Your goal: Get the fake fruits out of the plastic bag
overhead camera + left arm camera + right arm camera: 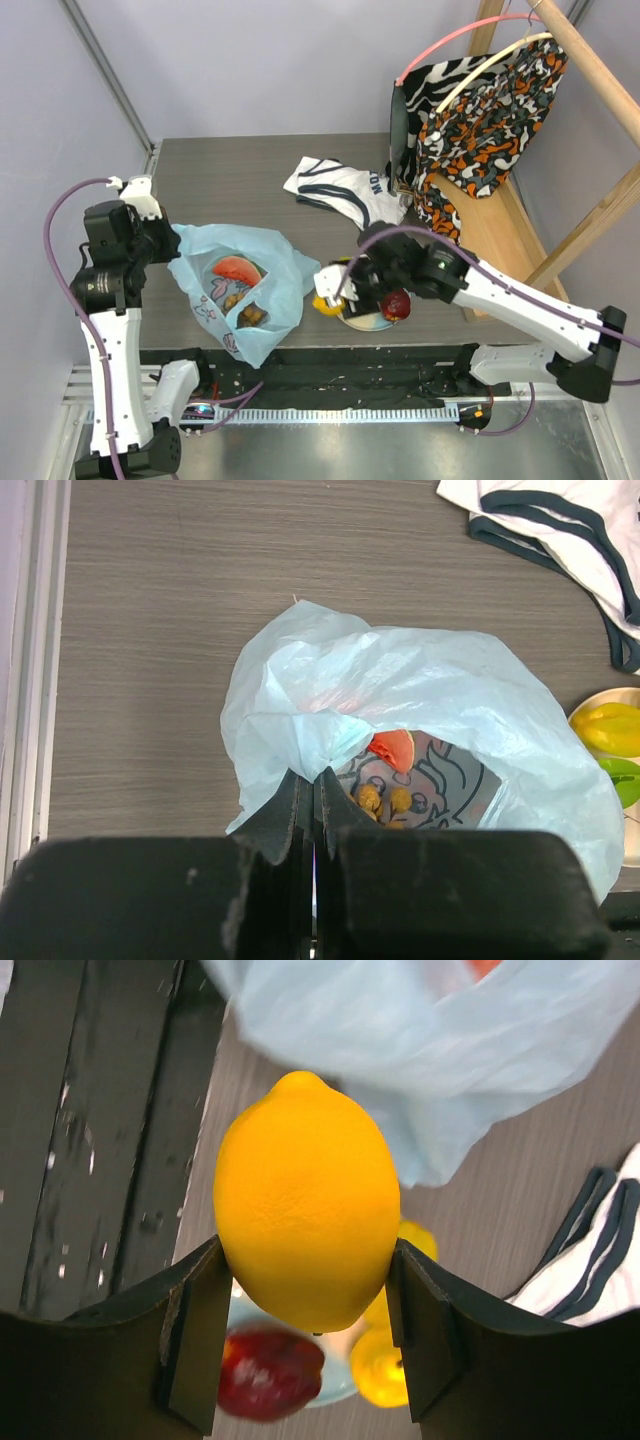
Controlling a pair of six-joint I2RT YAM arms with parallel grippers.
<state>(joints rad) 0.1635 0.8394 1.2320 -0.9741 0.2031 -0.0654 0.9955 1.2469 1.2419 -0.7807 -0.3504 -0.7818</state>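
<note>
The light-blue plastic bag lies open on the table, with a watermelon slice and a brownish grape bunch inside. My left gripper is shut on the bag's rim; the left wrist view looks into the bag at the watermelon slice and grape bunch. My right gripper is shut on the yellow lemon, just right of the bag and above the plate. A red apple and another yellow fruit lie on the plate.
A white shirt with dark trim lies behind the plate. Patterned clothes hang from a wooden rack at the back right. A black strip runs along the table's near edge. A green piece lies on the plate's edge.
</note>
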